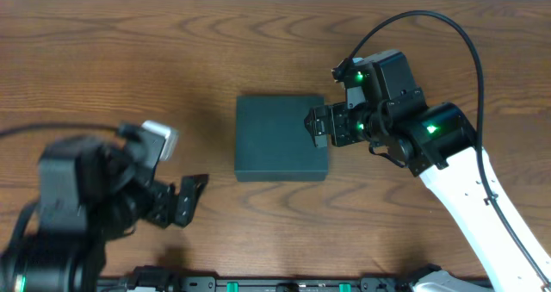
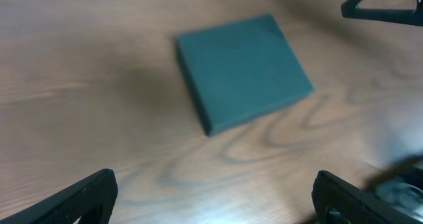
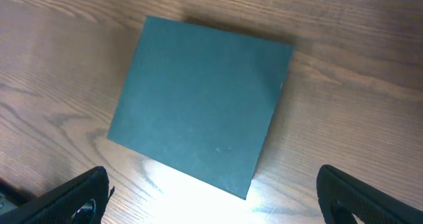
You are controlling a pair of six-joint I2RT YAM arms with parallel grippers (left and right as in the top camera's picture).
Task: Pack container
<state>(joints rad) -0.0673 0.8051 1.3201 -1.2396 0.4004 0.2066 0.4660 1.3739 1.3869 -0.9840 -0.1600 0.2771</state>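
Observation:
The container [image 1: 280, 139] is a dark teal-green square box lying flat and closed at the middle of the wooden table. It also shows in the left wrist view [image 2: 241, 71] and in the right wrist view [image 3: 201, 102]. My right gripper [image 1: 318, 127] is open and empty, hovering at the box's right edge. In the right wrist view its fingers [image 3: 211, 201] spread wide below the box's near corner. My left gripper [image 1: 188, 197] is open and empty, to the left of and nearer than the box. Its fingers [image 2: 213, 201] frame bare wood.
The wooden table [image 1: 129, 68] fills the view. A black rail with green marks [image 1: 258, 283] runs along the front edge. The right arm's fingers show at the top right of the left wrist view [image 2: 386, 4]. No snack packets are in view.

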